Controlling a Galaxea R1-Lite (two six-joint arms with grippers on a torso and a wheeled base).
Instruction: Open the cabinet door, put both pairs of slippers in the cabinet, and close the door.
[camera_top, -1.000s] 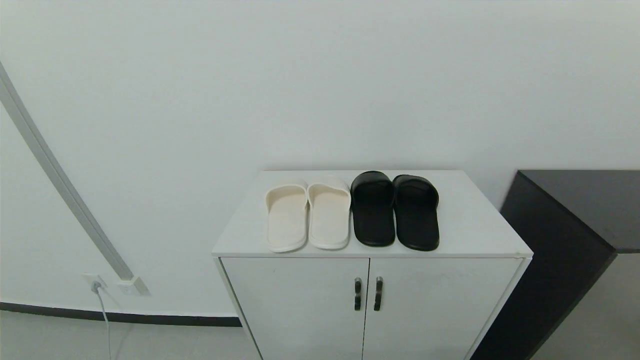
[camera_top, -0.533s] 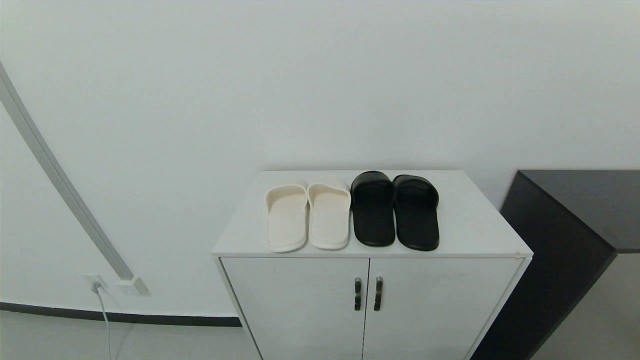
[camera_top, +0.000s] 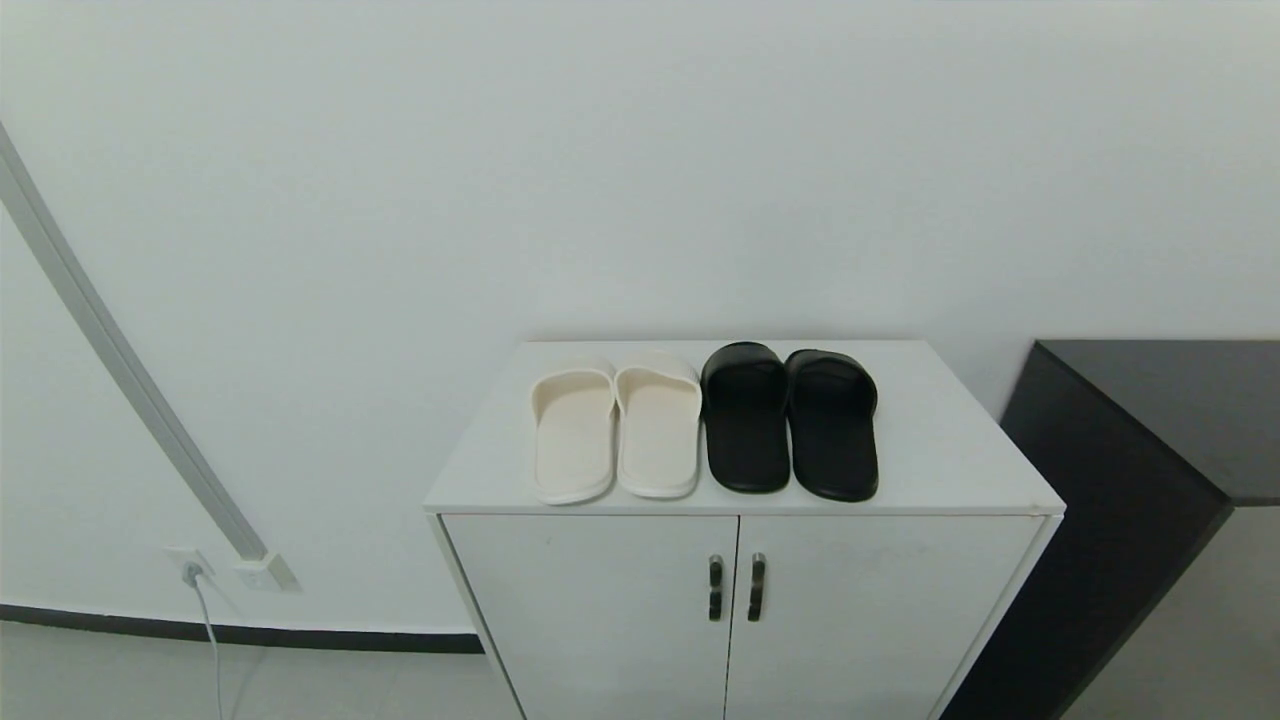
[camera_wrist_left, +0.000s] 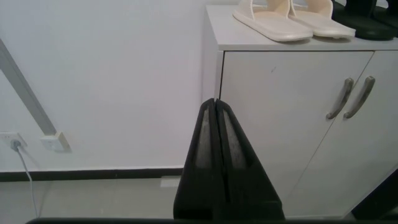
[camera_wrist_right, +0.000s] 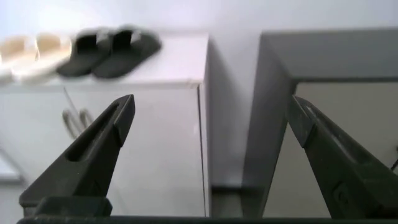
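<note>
Left tool (camera_wrist_left: 216, 102) is pressed fully shut, fingers flat against each other w/ nothing between them. It points toward the left front corner of the white cabinet (camera_wrist_left: 273, 124), apart from it. Right tool (camera_wrist_right: 211, 102) is spread wide and empty, facing the cabinet's right side and the dark unit (camera_wrist_right: 329, 56) near it, touching neither.

Both cabinet doors are shut. Left door (camera_top: 600, 610) and right door (camera_top: 880, 600) meet at the middle, w/ two dark vertical handles (camera_top: 716, 588) side by side at the seam.

Both pairs sit on the cabinet top (camera_top: 940, 450) in one row of four. Cream pair (camera_top: 655, 445) is on the left, black pair (camera_top: 745, 430) on the right. The inner cream and inner black slipper are touching or nearly so — can't tell which. Each slipper's long axis runs front-to-back, approx parallel to its neighbours. Strap ends point to the wall; open heels point to the cabinet's front edge and stop just short of it. All four lie soles down.

The cabinet stands against a pale wall. A grey conduit (camera_top: 120, 360) runs diagonally down the wall on the left to a small box. A socket (camera_top: 188, 565) sits next to the box, and a cable (camera_top: 212, 640) hangs from the socket toward the floor.
</note>
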